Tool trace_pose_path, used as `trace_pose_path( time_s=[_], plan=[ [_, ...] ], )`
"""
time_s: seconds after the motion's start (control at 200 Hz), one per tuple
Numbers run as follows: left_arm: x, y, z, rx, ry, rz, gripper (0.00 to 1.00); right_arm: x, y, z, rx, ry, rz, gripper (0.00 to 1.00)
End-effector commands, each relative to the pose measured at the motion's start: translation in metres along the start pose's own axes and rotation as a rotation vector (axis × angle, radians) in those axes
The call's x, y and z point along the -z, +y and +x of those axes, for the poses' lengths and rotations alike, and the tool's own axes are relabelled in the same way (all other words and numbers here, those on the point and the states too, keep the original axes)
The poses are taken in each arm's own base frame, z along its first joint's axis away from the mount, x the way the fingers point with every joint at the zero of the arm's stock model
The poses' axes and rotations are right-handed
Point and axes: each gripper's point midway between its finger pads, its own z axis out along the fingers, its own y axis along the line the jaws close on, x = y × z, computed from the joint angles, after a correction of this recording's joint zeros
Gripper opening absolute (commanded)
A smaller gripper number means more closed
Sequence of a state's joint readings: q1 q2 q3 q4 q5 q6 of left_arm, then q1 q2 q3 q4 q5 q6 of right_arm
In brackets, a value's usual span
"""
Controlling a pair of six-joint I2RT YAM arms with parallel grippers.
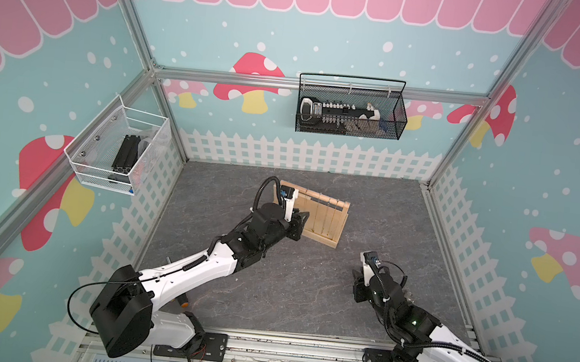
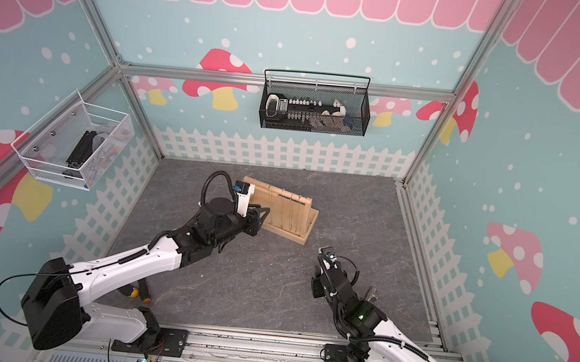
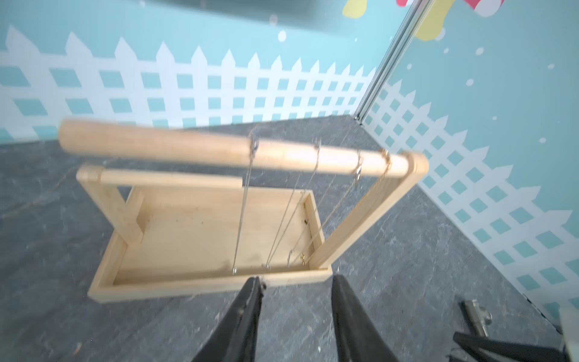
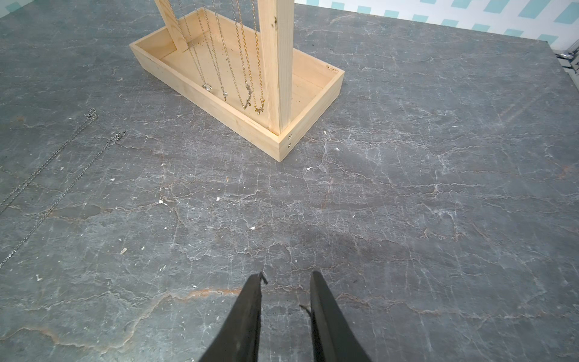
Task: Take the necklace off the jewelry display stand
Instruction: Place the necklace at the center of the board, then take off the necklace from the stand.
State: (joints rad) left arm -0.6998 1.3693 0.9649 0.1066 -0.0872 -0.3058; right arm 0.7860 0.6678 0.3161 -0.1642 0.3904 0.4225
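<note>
Tabletop (image 4: 407,219): one stand (image 4: 280,62), four hung necklaces (image 4: 247,102), two loose chains (image 4: 91,114); both tools (image 3: 296,282) (image 4: 286,279) narrow, empty.

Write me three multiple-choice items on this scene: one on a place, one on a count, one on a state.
1. Where are the loose silver chains?
A. draped on an arm
B. hung on the wall
C. flat on the table, apart from the jewelry display stand

2. How many necklaces hang from the dowel?
A. two
B. four
C. seven

3. The left end effector is:
A. open and empty
B. shut on a chain
C. shut on the dowel

Key:
1 C, the right wrist view shows them lying on the grey top.
2 B, four chains cross the bar.
3 A, its jaws stand apart with nothing between.
</note>
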Motion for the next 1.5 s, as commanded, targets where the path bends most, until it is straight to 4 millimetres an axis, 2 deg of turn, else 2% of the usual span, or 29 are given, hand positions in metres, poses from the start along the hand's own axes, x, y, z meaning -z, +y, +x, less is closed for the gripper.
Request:
trace_pose_path(
  time_s=[0.0,0.13,0.535,0.851,0.931,0.966,1.051,1.151,1.341,1.496],
  plan=[
    [-0.017,0.01,-0.004,-0.027,0.023,0.014,0.39,0.0,-0.002,-0.002,-0.006,-0.011,0.005,0.29],
    [-0.031,0.024,-0.009,-0.014,0.041,-0.009,0.38,0.001,-0.002,-0.002,-0.007,-0.014,0.006,0.29],
    [-0.056,0.032,-0.008,0.009,0.057,0.01,0.34,0.002,-0.002,-0.002,-0.008,-0.019,0.002,0.29],
    [-0.07,0.036,-0.011,0.013,0.058,0.004,0.26,0.002,-0.003,-0.002,-0.009,-0.02,0.004,0.29],
    [-0.071,0.036,-0.012,0.012,0.055,0.002,0.21,0.002,-0.003,-0.002,-0.008,-0.018,0.007,0.29],
    [-0.071,0.036,-0.014,0.01,0.051,0.001,0.17,0.002,-0.003,-0.002,-0.009,-0.019,0.007,0.29],
    [-0.069,0.038,-0.015,0.005,0.056,-0.008,0.0,0.002,-0.003,-0.002,-0.01,-0.018,0.008,0.29],
    [-0.065,0.039,-0.017,-0.004,0.059,-0.021,0.0,0.001,-0.003,-0.001,-0.008,-0.015,0.009,0.29],
    [-0.044,0.047,-0.026,-0.044,0.049,-0.087,0.0,0.001,-0.002,-0.002,-0.006,-0.012,0.009,0.29],
    [-0.025,0.064,-0.042,-0.091,0.044,-0.192,0.0,0.001,-0.002,-0.002,-0.008,-0.014,0.006,0.29]
  ],
)
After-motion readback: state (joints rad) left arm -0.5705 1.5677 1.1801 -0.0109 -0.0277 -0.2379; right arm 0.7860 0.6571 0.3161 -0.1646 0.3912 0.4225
